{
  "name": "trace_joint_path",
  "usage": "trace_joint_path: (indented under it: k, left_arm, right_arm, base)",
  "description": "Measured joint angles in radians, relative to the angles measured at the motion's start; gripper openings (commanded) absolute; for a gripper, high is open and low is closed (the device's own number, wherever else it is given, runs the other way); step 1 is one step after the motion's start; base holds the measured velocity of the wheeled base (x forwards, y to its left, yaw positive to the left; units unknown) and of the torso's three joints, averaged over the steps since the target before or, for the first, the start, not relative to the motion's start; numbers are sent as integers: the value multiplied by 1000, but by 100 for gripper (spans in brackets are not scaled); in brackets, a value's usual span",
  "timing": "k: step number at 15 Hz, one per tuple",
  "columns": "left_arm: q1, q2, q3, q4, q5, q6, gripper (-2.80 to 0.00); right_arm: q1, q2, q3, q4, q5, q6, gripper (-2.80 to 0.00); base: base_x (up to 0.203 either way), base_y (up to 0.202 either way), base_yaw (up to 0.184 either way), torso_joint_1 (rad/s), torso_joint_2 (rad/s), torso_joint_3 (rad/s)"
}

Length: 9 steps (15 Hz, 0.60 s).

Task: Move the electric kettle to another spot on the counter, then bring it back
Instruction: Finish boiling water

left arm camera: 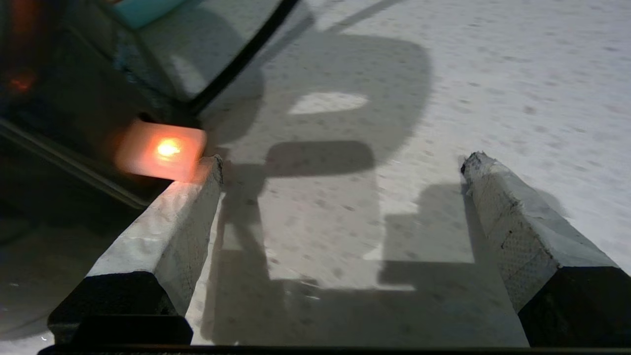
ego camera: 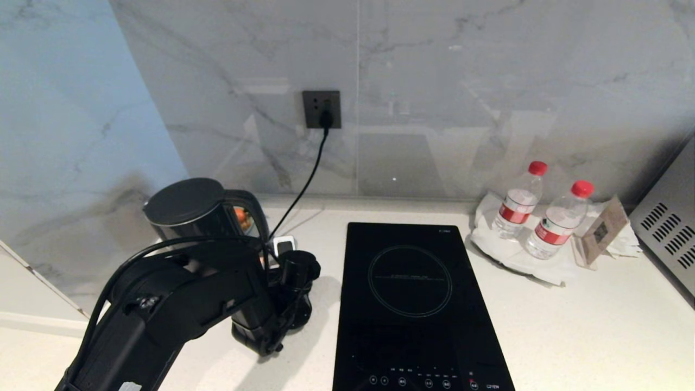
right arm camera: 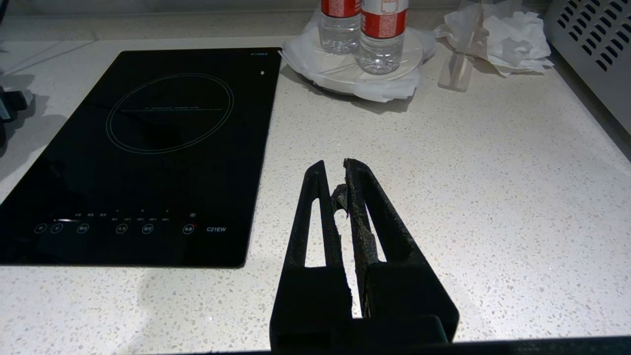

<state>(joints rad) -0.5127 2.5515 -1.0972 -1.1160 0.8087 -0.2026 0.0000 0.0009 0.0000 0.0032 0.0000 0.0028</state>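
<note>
The glossy black electric kettle [ego camera: 187,209] stands at the left of the white speckled counter [ego camera: 570,326], lid shut, loop handle turned toward the hob. My left arm reaches in front of it and hides its lower body. In the head view my left gripper [ego camera: 271,331] hangs low beside the kettle's foot. The left wrist view shows the left gripper [left arm camera: 345,160] open wide over bare counter [left arm camera: 493,74], nothing between the fingers. One fingertip [left arm camera: 209,170] sits by the kettle's [left arm camera: 59,98] glowing orange switch [left arm camera: 162,148]. My right gripper [right arm camera: 333,165] is shut and empty, parked right of the hob.
A black induction hob [ego camera: 412,293] lies mid-counter. Two water bottles [ego camera: 521,203] [ego camera: 559,222] stand on a white plate at the back right, beside a card stand [ego camera: 600,231] and a steel appliance [ego camera: 673,228]. A black cord runs from the wall socket [ego camera: 321,108] toward the kettle.
</note>
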Motion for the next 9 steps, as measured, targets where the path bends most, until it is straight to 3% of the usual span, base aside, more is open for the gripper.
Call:
trace_joint_path:
  k: [9]
  left_arm:
    - [33, -36, 2, -6, -2, -1, 0]
  right_arm:
    - [0, 0, 0, 0, 0, 0, -280]
  base:
    - [0, 0, 0, 0, 0, 0]
